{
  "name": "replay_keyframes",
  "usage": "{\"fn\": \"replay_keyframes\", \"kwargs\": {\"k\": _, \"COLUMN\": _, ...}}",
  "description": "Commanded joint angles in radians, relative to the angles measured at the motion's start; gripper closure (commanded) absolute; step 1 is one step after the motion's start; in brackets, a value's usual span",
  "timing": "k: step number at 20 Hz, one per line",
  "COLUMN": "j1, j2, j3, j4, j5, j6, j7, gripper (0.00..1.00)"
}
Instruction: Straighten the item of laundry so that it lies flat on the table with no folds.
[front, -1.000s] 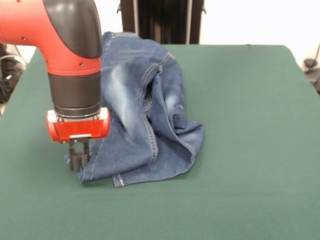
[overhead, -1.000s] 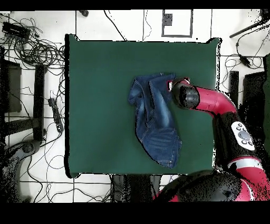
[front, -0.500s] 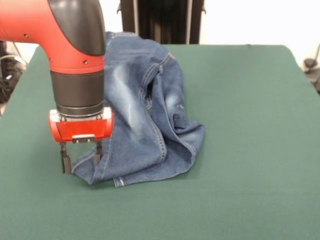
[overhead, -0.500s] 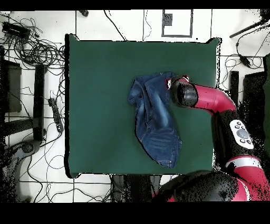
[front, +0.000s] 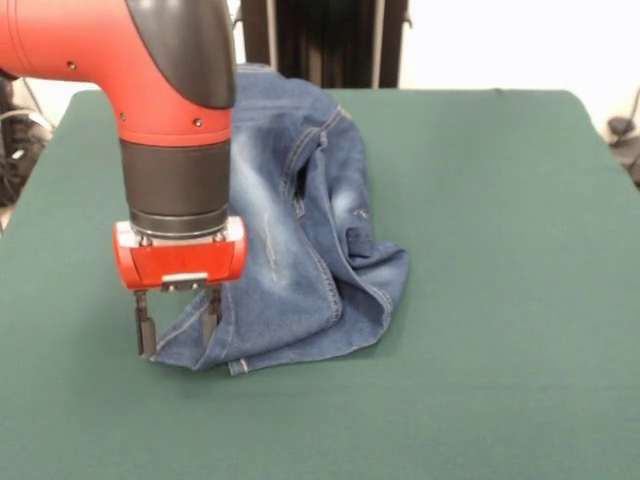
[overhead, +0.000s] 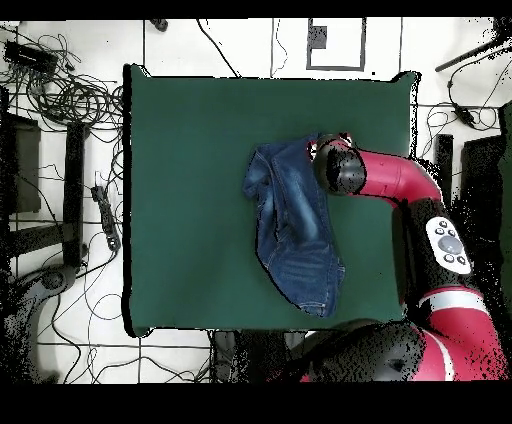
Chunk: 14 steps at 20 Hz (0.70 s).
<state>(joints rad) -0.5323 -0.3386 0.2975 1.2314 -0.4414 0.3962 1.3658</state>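
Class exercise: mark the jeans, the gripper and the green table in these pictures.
jeans (front: 300, 250): front view, on the faded middle of the crumpled denim.
gripper (front: 178, 322): front view, between the tips of its open jaws.
table (overhead: 190, 180): overhead view, on bare green top.

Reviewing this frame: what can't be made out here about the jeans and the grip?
- Front view: the waist end of the jeans, behind the arm.
- Overhead view: the gripper, beneath the arm.
- Both views: the legs' layout, buried in folds.
- Front view: whether the open fingers touch the denim edge.

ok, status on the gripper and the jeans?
Gripper open, fingers at the hem corner. Jeans bunched, folded over, not flat. Table around them shows nothing in the way.
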Motion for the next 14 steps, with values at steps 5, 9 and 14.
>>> {"fn": "replay_keyframes", "kwargs": {"k": 5, "j1": 0.066, "j2": 0.220, "j3": 0.011, "j4": -0.179, "j5": -0.012, "j6": 0.173, "j7": 0.001, "gripper": 0.00}}
{"fn": "replay_keyframes", "kwargs": {"k": 9, "j1": 0.061, "j2": 0.257, "j3": 0.013, "j4": -0.207, "j5": -0.023, "j6": 0.158, "j7": -0.011, "gripper": 0.00}}
{"fn": "replay_keyframes", "kwargs": {"k": 14, "j1": 0.069, "j2": 0.290, "j3": 0.007, "j4": -0.244, "j5": -0.032, "j6": 0.148, "j7": -0.006, "gripper": 0.00}}
